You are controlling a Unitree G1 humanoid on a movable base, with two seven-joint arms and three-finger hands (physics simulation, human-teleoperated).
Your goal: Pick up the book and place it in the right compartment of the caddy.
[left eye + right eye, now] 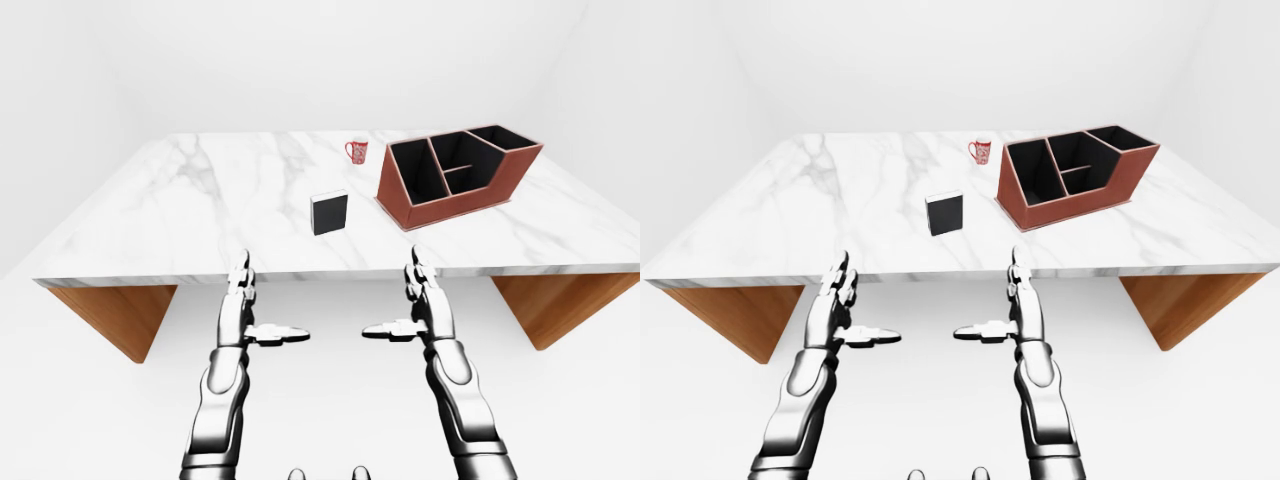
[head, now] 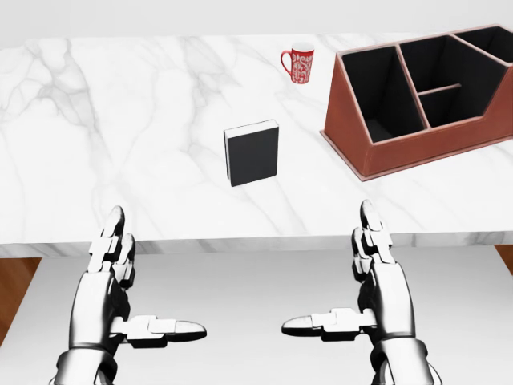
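While both hands spread empty | book (image 2: pixel 252 153) black, white-edged, upright | caddy (image 2: pixel 425 104) red-brown, apart.

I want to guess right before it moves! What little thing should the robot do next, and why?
Probably reach the right hand forward over the table edge toward the black book. Both hands are open and empty, hanging short of the marble table, and the book stands untouched, left of the caddy.
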